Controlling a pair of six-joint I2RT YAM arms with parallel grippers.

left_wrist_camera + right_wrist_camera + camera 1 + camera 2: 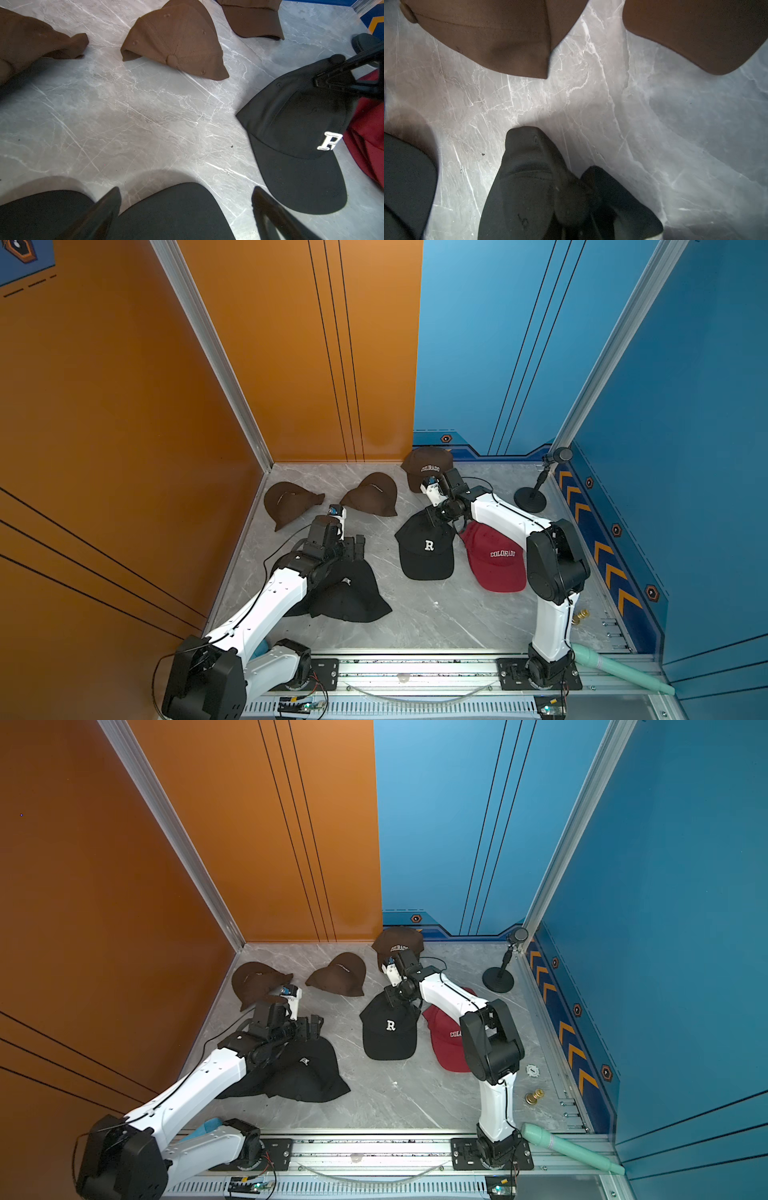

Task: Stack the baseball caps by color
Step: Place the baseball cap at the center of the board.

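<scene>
Black "R" cap (pixel 424 560) pinched in right jaws; left jaws wide; red cap (pixel 498 572) reads "COLORADO".

White-shelled arms (pixel 270 605), black joints (pixel 557 564).

In a top view, the marble worktop (pixel 395 1094) carries three brown caps along its far side: the left brown cap (pixel 253 984), the middle brown cap (pixel 338 974) and the COLORADO brown cap (pixel 399 942) by the back wall. At centre lies the black R cap (pixel 388 1036), brim toward the lower edge, with the right pincer (pixel 390 1001) down on its rear edge. Just to its right, the red cap (pixel 444 1048) is partly hidden by the right arm. At lower left, the black cap heap (pixel 307 1073) lies under the left arm, with the left pincer (pixel 315 1025) spread over its far edge. A microphone stand (pixel 498 979) occupies the far right corner.
</scene>
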